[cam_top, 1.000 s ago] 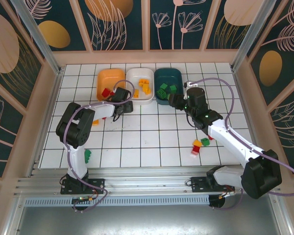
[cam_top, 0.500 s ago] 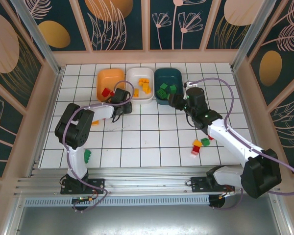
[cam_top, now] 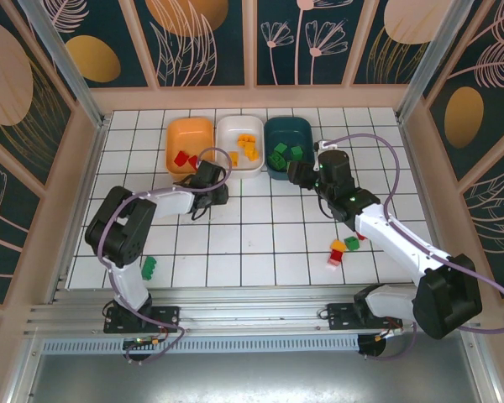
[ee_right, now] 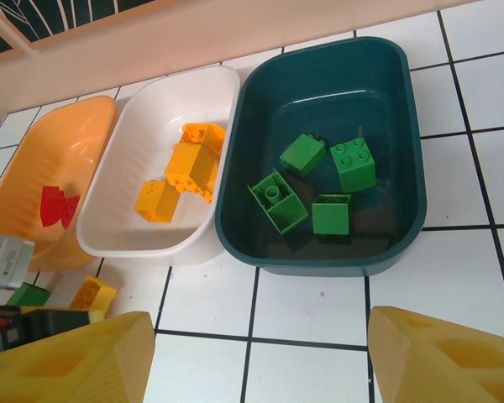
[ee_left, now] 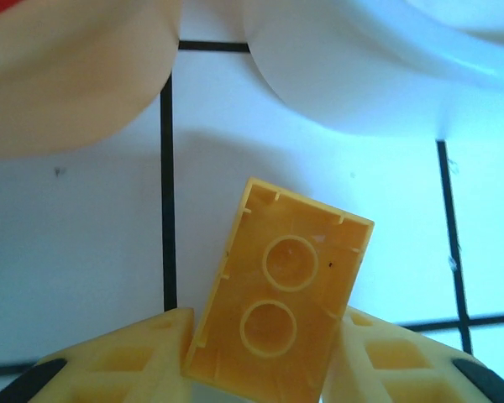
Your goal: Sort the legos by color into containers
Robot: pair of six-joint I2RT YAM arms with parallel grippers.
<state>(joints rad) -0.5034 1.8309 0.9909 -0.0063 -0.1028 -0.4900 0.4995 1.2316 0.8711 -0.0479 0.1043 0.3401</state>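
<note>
Narrowed the left jaws onto the yellow brick (ee_left: 281, 294) — gripping long sides; probably light, stiff, slippery. Keeping right jaws wide, empty.

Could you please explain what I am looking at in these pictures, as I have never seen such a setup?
Two robot arms stand at the near edge of a tiled table. One picture looks down from above; the other two come from a camera on each wrist. At the back sit three trays: the orange tray holds red bricks, the white tray yellow ones, the teal tray green ones. A few loose bricks lie near the right arm. The left tool is closed on a yellow brick; the right tool is open and empty.
</note>
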